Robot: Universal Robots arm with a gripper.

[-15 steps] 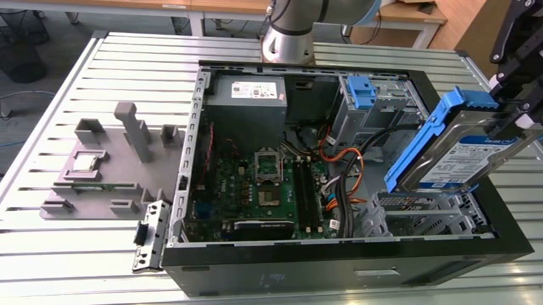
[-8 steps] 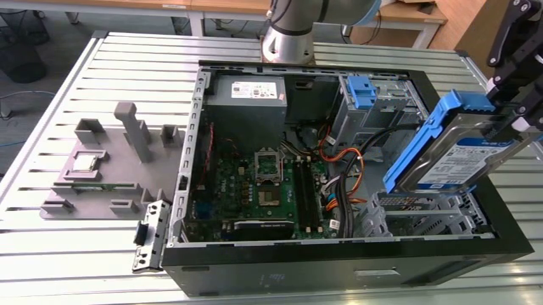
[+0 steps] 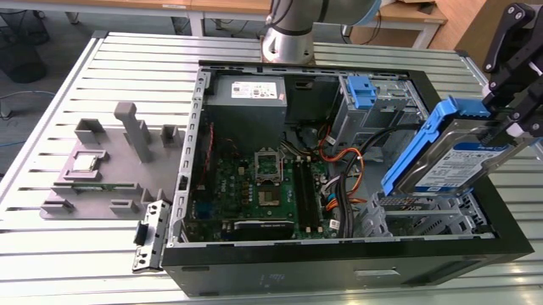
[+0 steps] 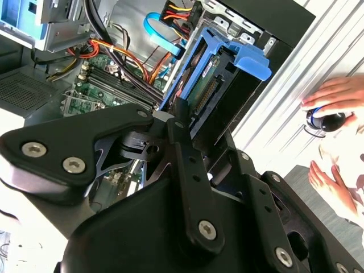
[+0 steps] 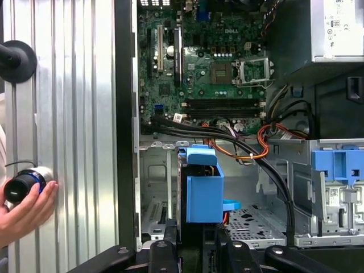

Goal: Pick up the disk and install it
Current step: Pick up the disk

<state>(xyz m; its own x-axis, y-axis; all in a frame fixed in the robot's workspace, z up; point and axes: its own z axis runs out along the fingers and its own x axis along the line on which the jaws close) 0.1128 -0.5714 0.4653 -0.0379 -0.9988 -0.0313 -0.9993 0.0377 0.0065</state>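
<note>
So the black gripper (image 3: 507,127) is clamped tight on the flat silver metal disk with blue plastic side rails (image 3: 454,159), tilted above the open black computer case (image 3: 339,257), exterior view's right.

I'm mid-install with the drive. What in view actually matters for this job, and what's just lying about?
Belongs to the job:
the disk, tilted, clamped in the pincer; the metal drive cage below it; the open computer case.

Lying about:
the grey fixture on the slatted table; the bare blue bracket; the power supply; a person's hand beside the case.
</note>
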